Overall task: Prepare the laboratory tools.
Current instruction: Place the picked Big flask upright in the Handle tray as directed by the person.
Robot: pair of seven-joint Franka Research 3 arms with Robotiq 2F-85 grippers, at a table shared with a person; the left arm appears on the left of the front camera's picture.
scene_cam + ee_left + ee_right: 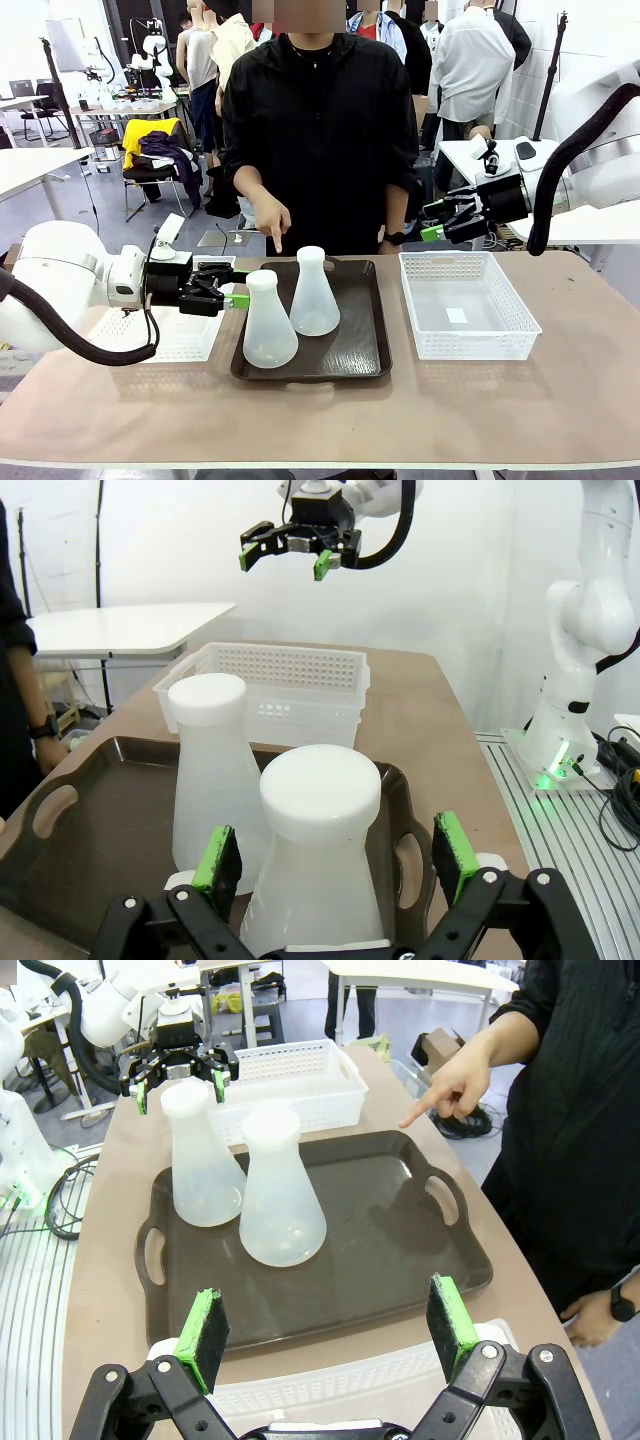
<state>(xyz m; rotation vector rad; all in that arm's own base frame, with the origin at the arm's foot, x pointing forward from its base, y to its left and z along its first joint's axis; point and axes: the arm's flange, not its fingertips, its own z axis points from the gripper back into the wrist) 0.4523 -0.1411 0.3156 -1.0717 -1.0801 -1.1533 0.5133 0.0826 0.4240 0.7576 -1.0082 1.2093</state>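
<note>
Two unlabelled flasks (270, 322) (314, 294) on brown tray (360, 350)

Front view faces the person; both wrist views, opposed, share the tray (365, 345).

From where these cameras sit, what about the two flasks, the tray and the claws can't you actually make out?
- Front view: the left claw has its tips behind the nearer flask, so contact cannot be told.
- Left wrist view: the nearer flask's base is cut off by the bottom edge and the claw's own body.
- Front view: whether either flask holds liquid; the walls are cloudy.
- Front view: the tray floor behind the farther flask is hidden.
- Right wrist view: the near basket is largely covered by the right claw.
</note>
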